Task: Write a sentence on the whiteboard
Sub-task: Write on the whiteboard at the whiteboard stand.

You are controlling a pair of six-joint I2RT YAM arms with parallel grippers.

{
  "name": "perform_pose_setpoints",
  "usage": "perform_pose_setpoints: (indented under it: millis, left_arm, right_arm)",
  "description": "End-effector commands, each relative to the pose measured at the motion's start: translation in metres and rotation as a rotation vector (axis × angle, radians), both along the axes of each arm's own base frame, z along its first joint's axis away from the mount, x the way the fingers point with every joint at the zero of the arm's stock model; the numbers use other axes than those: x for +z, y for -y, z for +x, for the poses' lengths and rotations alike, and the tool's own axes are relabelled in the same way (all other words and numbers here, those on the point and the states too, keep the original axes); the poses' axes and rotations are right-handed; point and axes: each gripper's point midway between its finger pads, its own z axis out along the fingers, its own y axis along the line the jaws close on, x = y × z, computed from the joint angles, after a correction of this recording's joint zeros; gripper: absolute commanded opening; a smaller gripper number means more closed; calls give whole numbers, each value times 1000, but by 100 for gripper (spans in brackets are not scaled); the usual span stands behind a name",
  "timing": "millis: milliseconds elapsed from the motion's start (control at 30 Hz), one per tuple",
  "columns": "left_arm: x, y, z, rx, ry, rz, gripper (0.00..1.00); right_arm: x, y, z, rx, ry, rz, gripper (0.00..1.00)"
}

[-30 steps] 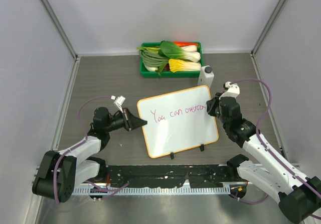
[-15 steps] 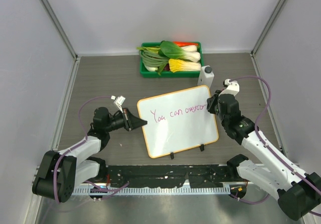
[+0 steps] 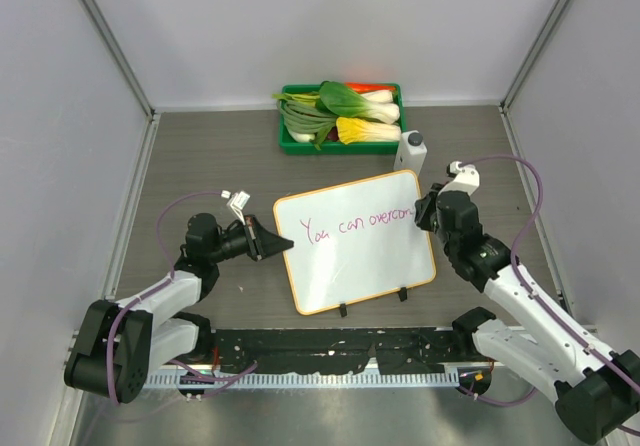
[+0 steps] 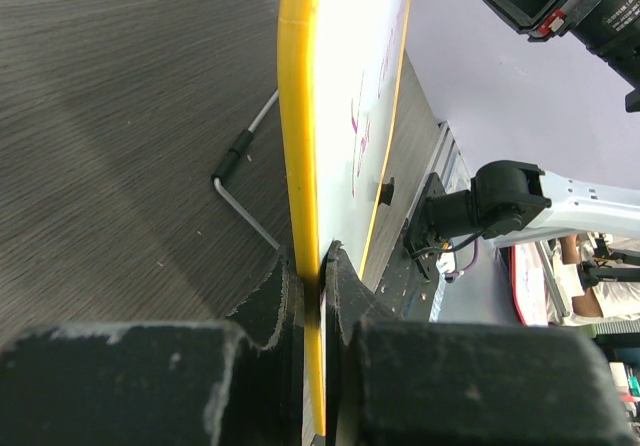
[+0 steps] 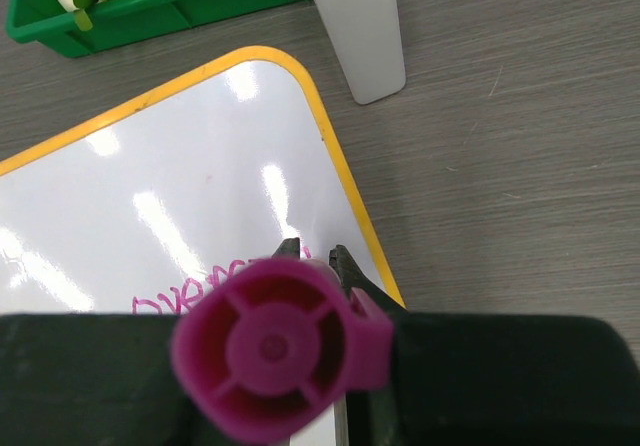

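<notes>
Right end effector (image 5: 315,261) — tight on marker (image 5: 270,351)

At whiteboard (image 3: 360,266) right edge, sentence (image 3: 358,224) end hidden under right gripper (image 3: 421,213); marker (image 5: 280,351) tip hidden behind own body; left-wrist lettering unreadable.

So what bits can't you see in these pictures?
- Top view: the end of the sentence is hidden under the right gripper.
- Right wrist view: the tip of the marker is hidden behind its own pink back end.
- Left wrist view: the whiteboard is seen almost edge-on, so the words are too squashed to read.
- Top view: whatever lies under the greens in the tray is covered.
</notes>
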Motion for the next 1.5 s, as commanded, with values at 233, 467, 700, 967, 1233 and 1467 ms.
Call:
perform_pose_setpoints:
  millis: [233,467,700,967,1233,1467]
  left_arm:
    - [-12,-6,10,40,52,69,0]
    - [-12,-6,11,40,52,69,0]
    - [-12,-6,11,42,52,70,0]
    - [-13,-6,10,39,50,69,0]
    - [-12,-6,10,40,53,69,0]
    - [-12,-6,10,40,53,69,0]
  right_arm:
    - [15,3,-6,-4,38,36,1]
    - [42,8,-5,-31,104,57,1]
    - [34,6,3,-31,84,33,1]
    - [20,1,6,-30,56,37,1]
    - [9,11,9,-68,23,-18,1]
    - [11,18,10,-102,27,-25,1]
